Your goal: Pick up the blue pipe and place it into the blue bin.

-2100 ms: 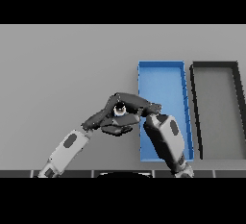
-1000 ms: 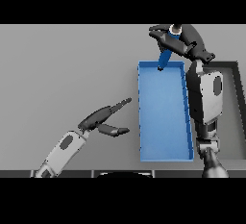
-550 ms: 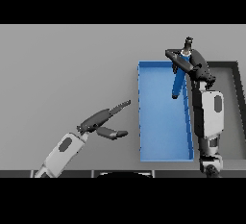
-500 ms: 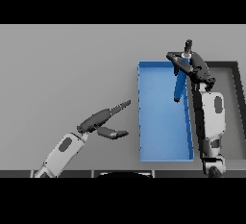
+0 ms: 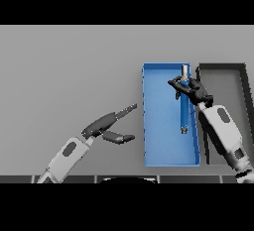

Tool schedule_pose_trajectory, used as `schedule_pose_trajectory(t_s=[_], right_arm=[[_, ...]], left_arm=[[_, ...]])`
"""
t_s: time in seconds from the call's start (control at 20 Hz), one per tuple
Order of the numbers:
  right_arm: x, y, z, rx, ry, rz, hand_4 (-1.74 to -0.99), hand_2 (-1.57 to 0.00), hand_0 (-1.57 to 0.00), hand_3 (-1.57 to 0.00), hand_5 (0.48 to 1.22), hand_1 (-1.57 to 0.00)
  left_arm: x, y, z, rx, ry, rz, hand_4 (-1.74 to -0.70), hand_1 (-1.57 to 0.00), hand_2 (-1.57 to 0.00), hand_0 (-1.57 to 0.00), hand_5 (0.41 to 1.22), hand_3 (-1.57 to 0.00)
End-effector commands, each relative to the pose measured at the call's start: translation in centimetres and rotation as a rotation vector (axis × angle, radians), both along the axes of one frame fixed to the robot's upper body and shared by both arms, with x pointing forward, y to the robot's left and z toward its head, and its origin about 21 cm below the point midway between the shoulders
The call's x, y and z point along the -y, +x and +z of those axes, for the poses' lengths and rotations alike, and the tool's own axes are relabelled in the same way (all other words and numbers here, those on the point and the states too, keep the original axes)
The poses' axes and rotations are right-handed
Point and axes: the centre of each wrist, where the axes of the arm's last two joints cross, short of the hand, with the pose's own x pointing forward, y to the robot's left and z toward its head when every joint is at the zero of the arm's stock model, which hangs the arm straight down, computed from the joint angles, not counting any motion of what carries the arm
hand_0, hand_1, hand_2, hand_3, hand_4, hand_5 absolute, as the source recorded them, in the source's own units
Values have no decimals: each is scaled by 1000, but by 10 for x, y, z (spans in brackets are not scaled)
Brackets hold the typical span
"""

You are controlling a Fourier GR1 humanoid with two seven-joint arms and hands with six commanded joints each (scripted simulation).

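Note:
The blue pipe [image 5: 184, 116], with grey ends, runs lengthwise over the right side of the blue bin [image 5: 161, 126]. My right hand [image 5: 195, 90] is above the bin's far right part, fingers curled round the pipe's upper section. Whether the pipe rests on the bin floor I cannot tell. My left hand [image 5: 101, 123] hovers over the table left of the bin, with straight fingers and nothing in it.
A dark grey bin [image 5: 223, 81] stands directly right of the blue bin, its left wall close to my right forearm. Bare grey table stretches to the left and far side.
My right hand has come down and nearer with the pipe, which has swung from a tilt to lie along the bin's right side. The left hand has stayed in place.

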Motion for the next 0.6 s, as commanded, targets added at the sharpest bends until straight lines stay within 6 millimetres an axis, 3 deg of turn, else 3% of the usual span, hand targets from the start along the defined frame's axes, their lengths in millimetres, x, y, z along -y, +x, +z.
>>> schedule_pose_trajectory(t_s=[0.0, 0.1, 0.25, 0.55], right_arm=[[1, -1, -2, -42, 9, 10, -1404, -853, -937, -516, 1159, -884], [2, 0, 1, -88, -1, 14, -1302, -545, -599, -330, 1182, -566], [-4, -7, 10, -59, -134, 177, -1215, -279, -306, -169, 1044, -289], [-8, -8, 11, -39, -230, 241, -1188, -72, -98, -43, 861, -75]], left_arm=[[-3, 1, -1, 2, 9, 6, -829, 1, 1, 1, 476, 1], [-1, -1, 1, 11, -4, 3, -828, 1, 1, 1, 476, 1], [-4, 0, 3, 6, -5, -1, -829, 1, 1, 1, 477, 1], [-5, 0, 1, 7, -3, 13, -832, 1, 1, 1, 471, 1]])
